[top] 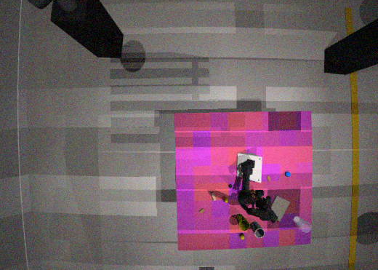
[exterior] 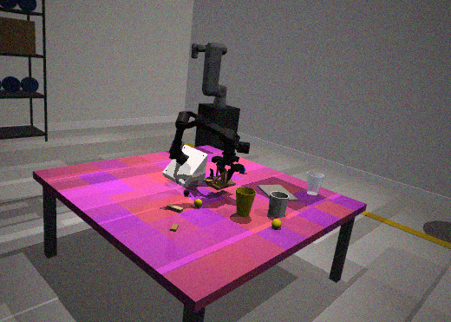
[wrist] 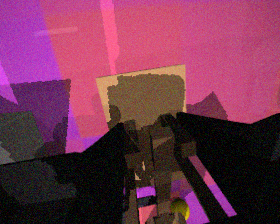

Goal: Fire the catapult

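Though one catapult (top: 253, 192) (exterior: 220, 183) (wrist: 148, 100), two yellow balls (top: 242, 236) (exterior: 277, 223) (wrist: 180, 209).

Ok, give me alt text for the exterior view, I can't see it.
The black arm's jaws are closed on the wooden catapult on a pink and purple table. Nearer the camera stand a yellow cup and a pale grey-white mug, with a yellow ball before the mug.

This is looking like a robotics lab or workshop: a black jointed robot arm (top: 246, 180) (exterior: 217, 128) is reaching over a pink-and-purple patchwork desk (top: 192, 237) (exterior: 143, 239), a grey jointed arm (exterior: 212, 70) is standing on a black pedestal beyond, a black metal shelf rack (exterior: 44, 70) is holding blue round objects at far left, and a yellow line (top: 354, 132) (exterior: 403, 229) is crossing the grey floor.
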{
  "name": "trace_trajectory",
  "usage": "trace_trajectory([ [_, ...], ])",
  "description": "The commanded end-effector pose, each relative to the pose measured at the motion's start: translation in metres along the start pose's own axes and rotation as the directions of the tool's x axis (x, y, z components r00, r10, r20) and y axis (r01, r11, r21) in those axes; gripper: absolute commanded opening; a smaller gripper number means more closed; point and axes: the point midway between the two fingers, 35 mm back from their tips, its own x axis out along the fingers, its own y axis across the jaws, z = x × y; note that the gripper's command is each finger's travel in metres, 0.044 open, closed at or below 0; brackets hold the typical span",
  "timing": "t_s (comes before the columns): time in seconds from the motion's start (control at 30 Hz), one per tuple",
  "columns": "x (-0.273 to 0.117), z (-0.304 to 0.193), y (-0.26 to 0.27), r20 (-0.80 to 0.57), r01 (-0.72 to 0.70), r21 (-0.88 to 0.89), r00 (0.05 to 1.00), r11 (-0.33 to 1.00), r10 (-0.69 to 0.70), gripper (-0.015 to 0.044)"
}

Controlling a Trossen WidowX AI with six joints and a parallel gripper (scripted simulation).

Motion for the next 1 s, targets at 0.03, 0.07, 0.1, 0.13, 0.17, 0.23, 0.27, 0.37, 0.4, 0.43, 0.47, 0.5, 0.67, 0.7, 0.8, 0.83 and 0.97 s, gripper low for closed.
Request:
trace_trajectory([
  [0.03, -0.002, 0.008, -0.006, 0.002, 0.005, 0.178, 1.000, 0.984, -0.006, 0.0000],
  [0.07, -0.002, 0.009, -0.007, 0.002, 0.005, 0.212, 1.000, 0.977, -0.006, 0.0000],
  [0.1, -0.002, 0.011, -0.008, 0.001, 0.005, 0.246, 1.000, 0.969, -0.006, 0.0000],
  [0.13, -0.002, 0.012, -0.010, 0.001, 0.005, 0.279, 1.000, 0.960, -0.006, 0.0000],
  [0.17, -0.002, 0.013, -0.011, 0.001, 0.005, 0.312, 1.000, 0.950, -0.006, 0.0000],
  [0.23, -0.001, 0.015, -0.015, 0.001, 0.006, 0.378, 1.000, 0.926, -0.006, 0.0000],
  [0.27, -0.001, 0.016, -0.017, 0.001, 0.006, 0.410, 1.000, 0.912, -0.006, 0.0000],
  [0.37, -0.001, 0.018, -0.024, 0.000, 0.006, 0.482, 1.000, 0.876, -0.007, 0.0000],
  [0.4, -0.001, 0.017, -0.026, 0.000, 0.006, 0.486, 1.000, 0.874, -0.007, 0.0000],
  [0.43, -0.001, 0.017, -0.027, 0.000, 0.006, 0.488, 1.000, 0.873, -0.007, 0.0000],
  [0.47, -0.001, 0.017, -0.027, 0.000, 0.006, 0.488, 1.000, 0.873, -0.007, 0.0000],
  [0.5, -0.001, 0.017, -0.027, 0.000, 0.006, 0.488, 1.000, 0.873, -0.007, 0.0000],
  [0.67, 0.001, 0.017, -0.027, 0.000, 0.006, 0.488, 1.000, 0.873, -0.007, 0.0000],
  [0.7, 0.003, 0.017, -0.027, 0.000, 0.006, 0.488, 1.000, 0.873, -0.007, 0.0000],
  [0.8, 0.008, 0.017, -0.028, 0.001, 0.006, 0.488, 1.000, 0.873, -0.007, 0.0000],
  [0.83, 0.009, 0.017, -0.028, 0.001, 0.006, 0.488, 1.000, 0.873, -0.007, 0.0000],
  [0.97, 0.016, 0.017, -0.028, 0.001, 0.006, 0.488, 1.000, 0.873, -0.007, 0.0000],
])
